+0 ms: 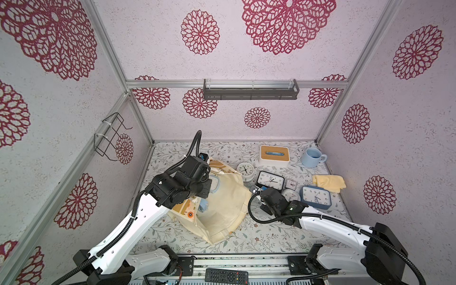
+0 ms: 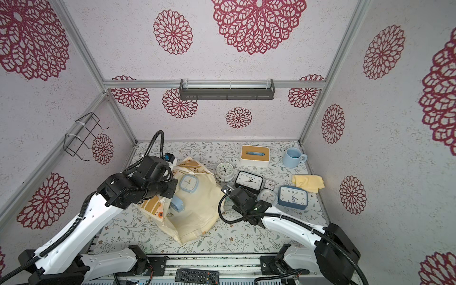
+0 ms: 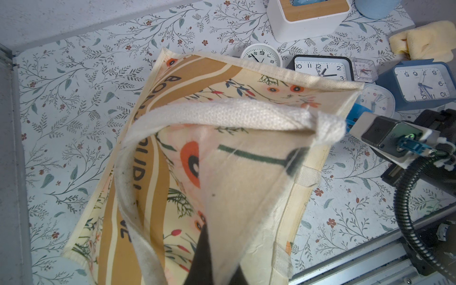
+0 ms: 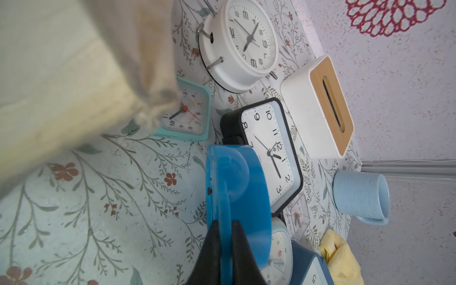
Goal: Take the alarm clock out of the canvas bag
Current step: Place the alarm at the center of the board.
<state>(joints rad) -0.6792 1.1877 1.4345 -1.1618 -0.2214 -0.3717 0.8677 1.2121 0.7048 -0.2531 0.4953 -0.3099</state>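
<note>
Two grips | left gripper (image 3: 214, 249): woven canvas bag (image 3: 222, 74) | right gripper (image 4: 225, 227): glossy alarm clock (image 4: 237, 177)

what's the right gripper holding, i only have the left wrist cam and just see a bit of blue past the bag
observer: In the right wrist view the right gripper has its fingers on either side of the rim of a bright blue clock, next to the black clock.
operator: ok, any clock by the bag that i can't see
observer: Yes. In a top view a light blue square clock lies face up on the cream cloth of the canvas bag, close to the left arm; whether it is inside the bag I cannot tell.
</note>
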